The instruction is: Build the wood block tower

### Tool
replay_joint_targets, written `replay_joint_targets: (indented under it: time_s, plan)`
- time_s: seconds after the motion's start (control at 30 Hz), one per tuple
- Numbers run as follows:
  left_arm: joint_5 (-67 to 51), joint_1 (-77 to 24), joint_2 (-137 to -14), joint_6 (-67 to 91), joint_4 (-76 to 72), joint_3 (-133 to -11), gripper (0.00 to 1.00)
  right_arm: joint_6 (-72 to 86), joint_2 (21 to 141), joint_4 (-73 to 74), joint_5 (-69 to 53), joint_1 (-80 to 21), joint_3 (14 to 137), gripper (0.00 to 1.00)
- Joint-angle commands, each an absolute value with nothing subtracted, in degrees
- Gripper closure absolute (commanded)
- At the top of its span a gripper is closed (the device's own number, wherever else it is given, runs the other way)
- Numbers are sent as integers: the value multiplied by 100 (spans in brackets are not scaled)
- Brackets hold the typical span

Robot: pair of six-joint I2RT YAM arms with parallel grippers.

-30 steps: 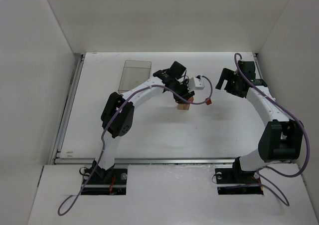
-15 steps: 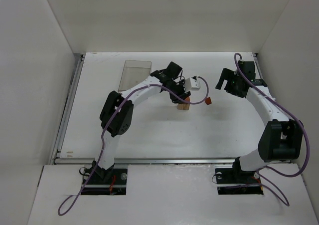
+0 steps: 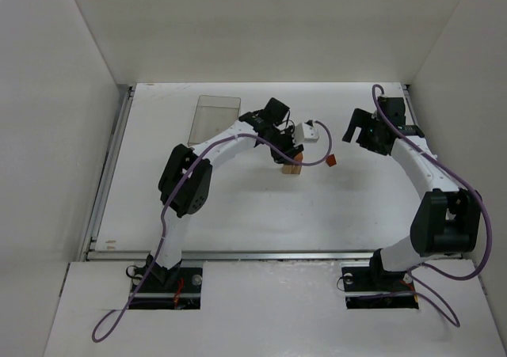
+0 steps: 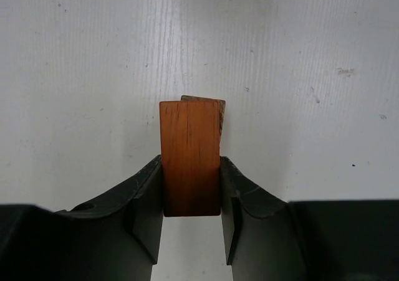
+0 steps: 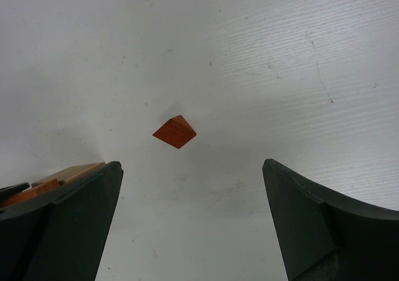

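Now | left gripper [image 4: 191,175] clamps orange block [image 4: 190,131] | long axis pointing straight ahead

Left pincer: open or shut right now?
Shut. In the left wrist view the left pincer clamps an orange block, jaws pressed flat against both its sides.

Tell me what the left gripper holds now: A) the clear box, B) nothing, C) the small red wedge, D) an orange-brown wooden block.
D: in the left wrist view the left gripper clamps the orange-brown block from both sides, while the red wedge lies loose on the table before the open right gripper.
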State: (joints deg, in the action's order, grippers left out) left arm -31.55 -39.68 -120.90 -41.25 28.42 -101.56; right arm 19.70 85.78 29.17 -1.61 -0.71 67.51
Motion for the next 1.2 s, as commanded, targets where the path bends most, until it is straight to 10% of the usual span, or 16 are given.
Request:
replay_joint_targets:
  time_s: [0.0,1.17]
  plan:
    - [-3428,-3981,-11681,-4157,2672,-10037,100,2013,8596,2777,-211,-53,6794,0]
    - [-3322,-4034,-11681,-4623,2777,-10037,100,1960,8596,2830,-211,-53,6794,0]
